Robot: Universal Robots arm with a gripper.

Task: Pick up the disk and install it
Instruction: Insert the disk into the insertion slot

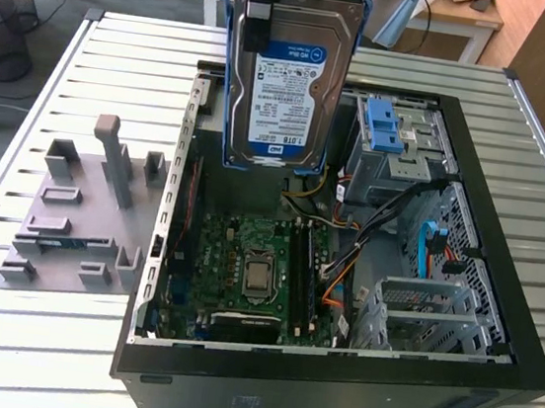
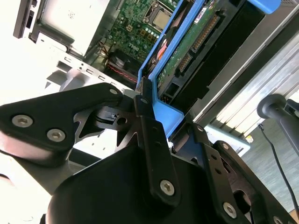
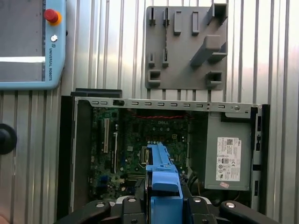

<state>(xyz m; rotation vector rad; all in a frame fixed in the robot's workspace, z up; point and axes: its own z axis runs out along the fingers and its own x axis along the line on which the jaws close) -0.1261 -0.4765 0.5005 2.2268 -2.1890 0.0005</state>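
Disk [image 1: 291,72] hangs upright over the open case [image 1: 332,371], above the case's far end in the exterior view. Label side faces that camera. Blue rails [image 1: 229,89] run down both long edges. The lower edge is clear of the motherboard [image 1: 244,270] on the case floor.

Gripper [image 2: 150,100] is clenched on the disk. In the second wrist view a black finger [image 2: 149,140] presses against the blue rail end, with the disk's green circuit side and connector edge past it. In the first wrist view the rail [image 3: 163,179] stands between the gripper's links, with the case interior beyond it.

Inside the case:
- A grey power supply [image 3: 229,158] sits at one end.
- A drive cage with a blue latch [image 1: 393,129] is in the far corner, toward the exterior view's right.
- Black and orange cables are strung between that cage and the motherboard.

Outside the case:
- A grey fixture plate [image 1: 83,211] lies just beside it on the exterior view's left, on the slatted table [image 1: 521,125].
- A pendant [image 3: 28,44] lies on the table off one case corner, apart from the case.
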